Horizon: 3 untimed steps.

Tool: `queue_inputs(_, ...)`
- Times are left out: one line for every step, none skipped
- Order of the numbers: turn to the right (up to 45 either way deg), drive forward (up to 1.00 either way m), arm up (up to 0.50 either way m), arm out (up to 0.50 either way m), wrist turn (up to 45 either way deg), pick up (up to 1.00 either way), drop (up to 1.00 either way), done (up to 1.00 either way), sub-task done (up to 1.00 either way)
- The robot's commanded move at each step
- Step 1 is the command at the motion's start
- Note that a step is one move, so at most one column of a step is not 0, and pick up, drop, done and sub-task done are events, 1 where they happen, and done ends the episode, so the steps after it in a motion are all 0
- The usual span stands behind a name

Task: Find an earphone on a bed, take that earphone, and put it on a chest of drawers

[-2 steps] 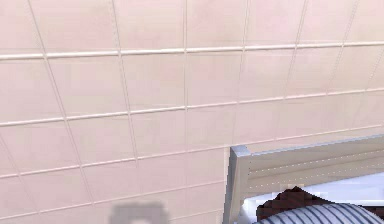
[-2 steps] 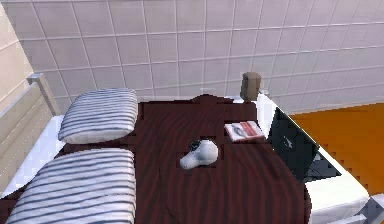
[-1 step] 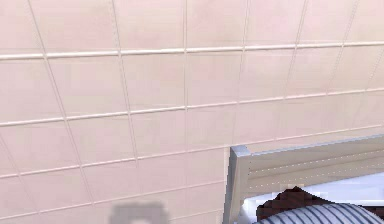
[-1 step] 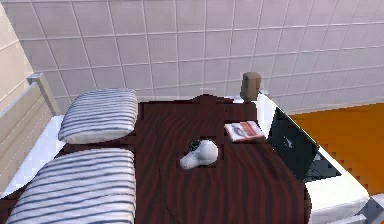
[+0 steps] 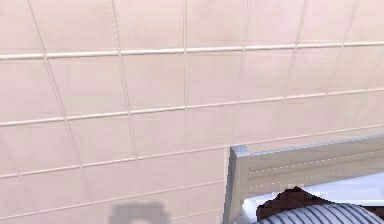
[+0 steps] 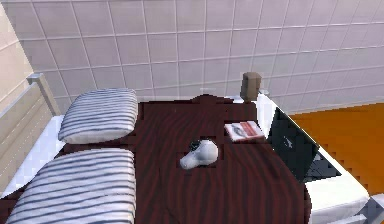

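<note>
A bed [image 6: 230, 185] with a dark maroon cover takes up most of the arm side view. Near the middle of the cover lies a small white and grey lump [image 6: 200, 155] with a dark bit at its far end; its shape is too small to name. A corner of the bed's grey headboard [image 5: 300, 160] shows at the forward view's lower right, with a striped pillow [image 5: 310, 205] in front of it.
Two striped pillows [image 6: 100, 112] [image 6: 75, 190] lie by the pale headboard [image 6: 25, 125]. A book [image 6: 243, 130] and a black laptop [image 6: 295, 145] rest on the bed's far part. A brown box [image 6: 251, 82] stands beyond it. A pink tiled wall [image 5: 150, 90] is close ahead. Orange floor [image 6: 350, 125] lies at the right.
</note>
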Motion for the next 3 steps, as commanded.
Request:
queue_inputs(0.0,0.00,0.00,0.46,0.0,0.00,0.00,0.00,0.00)
queue_inputs(0.0,0.00,0.00,0.00,45.0,0.00,0.00,0.00,0.00)
queue_inputs(0.0,0.00,0.00,0.00,45.0,0.00,0.00,0.00,0.00)
